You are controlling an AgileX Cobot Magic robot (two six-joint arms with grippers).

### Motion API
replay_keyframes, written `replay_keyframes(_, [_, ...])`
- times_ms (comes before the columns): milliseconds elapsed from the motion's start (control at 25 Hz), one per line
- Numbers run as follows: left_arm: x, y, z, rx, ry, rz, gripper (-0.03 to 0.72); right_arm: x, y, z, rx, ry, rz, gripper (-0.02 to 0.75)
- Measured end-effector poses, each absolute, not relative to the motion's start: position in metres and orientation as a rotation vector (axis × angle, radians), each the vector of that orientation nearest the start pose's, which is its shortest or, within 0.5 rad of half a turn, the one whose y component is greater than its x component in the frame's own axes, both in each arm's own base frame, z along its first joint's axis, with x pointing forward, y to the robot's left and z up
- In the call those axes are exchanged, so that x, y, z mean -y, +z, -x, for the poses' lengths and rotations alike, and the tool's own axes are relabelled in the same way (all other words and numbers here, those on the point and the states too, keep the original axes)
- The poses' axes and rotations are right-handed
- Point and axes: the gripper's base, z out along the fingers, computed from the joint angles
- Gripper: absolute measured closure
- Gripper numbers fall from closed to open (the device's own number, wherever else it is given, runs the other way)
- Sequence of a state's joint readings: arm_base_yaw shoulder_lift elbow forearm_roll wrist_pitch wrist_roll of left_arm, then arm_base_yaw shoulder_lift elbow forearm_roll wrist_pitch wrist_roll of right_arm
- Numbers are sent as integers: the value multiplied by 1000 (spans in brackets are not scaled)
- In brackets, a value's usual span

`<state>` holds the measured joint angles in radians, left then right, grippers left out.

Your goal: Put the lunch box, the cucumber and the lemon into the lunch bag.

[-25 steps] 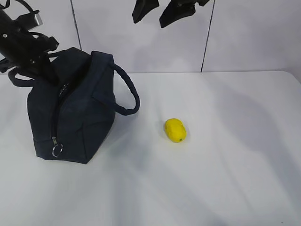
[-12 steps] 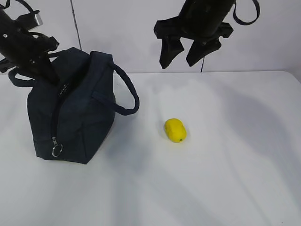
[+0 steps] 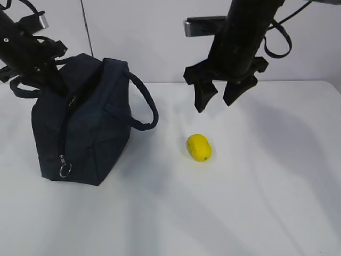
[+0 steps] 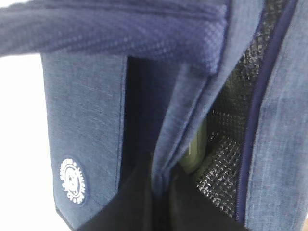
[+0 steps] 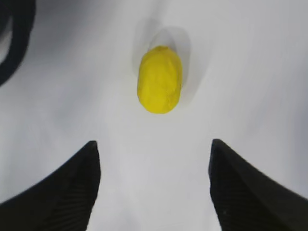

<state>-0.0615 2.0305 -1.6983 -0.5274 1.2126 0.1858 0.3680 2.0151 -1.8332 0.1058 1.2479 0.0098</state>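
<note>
The dark navy lunch bag stood upright on the left, zipper open along its top, ring pull hanging low on its front. A green object showed inside against the silvery lining. The yellow lemon lay on its side, well apart to the right.

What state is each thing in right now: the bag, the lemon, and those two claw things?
lunch bag: upright on the table, top zipper open.
lemon: lying on the table, outside the bag, untouched.
left gripper: shut on the edge of the bag's opening.
right gripper: open, empty, above the lemon.
</note>
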Motion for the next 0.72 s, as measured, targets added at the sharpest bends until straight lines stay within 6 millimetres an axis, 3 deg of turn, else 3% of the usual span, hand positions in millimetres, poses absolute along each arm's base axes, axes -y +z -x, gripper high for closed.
replay_keyframes(400, [70,241,-418,-2899,-766,-117,689,-167,211,-404,-3033,195,495,227])
replay_keyframes(720, [71,241,-418,-2898,-771,-115,689,-170,199,-409,-3036,215,483,227])
